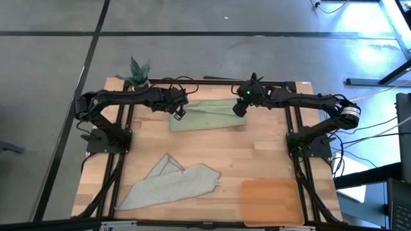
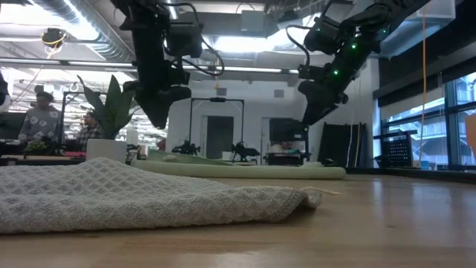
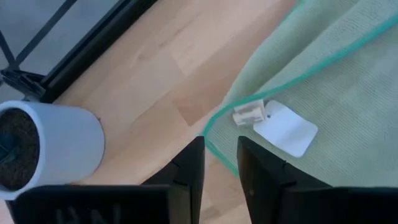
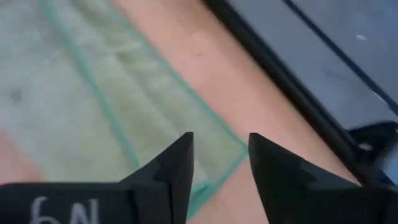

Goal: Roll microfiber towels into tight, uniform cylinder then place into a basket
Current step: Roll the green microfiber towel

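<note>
A: Towels first. Where do they sit against the jaws?

B: The green towel [image 1: 207, 115] lies flat on the table [image 1: 257, 154], with the left gripper [image 1: 177, 113] over one end and the right gripper [image 1: 239, 109] over the other. The grey towel [image 1: 170, 184] lies crumpled well away from both, and the basket [image 1: 271, 201] is farther off again, with nothing in it.

A: How do the jaws stand?

B: Released on both arms. In the left wrist view the left gripper [image 3: 221, 163] shows a narrow gap between its fingers [image 3: 189, 167], with the towel's green-stitched edge [image 3: 292, 81] running just ahead of the tips and nothing between them. The right gripper [image 4: 221, 163] stands a little wider, with the towel's corner [image 4: 231, 154] showing through the gap and not pinched.

A: Does any view add something?

B: The low view shows both grippers hanging clear above the green towel [image 2: 245, 168], not touching it; from overhead that height cannot be read. The left wrist view alone shows a white tag [image 3: 283, 127] on the cloth. It also shows the plant pot [image 3: 53, 146] beside the left jaws. The low view has people [image 2: 41, 119] in the room behind the plant [image 2: 111, 112].
</note>
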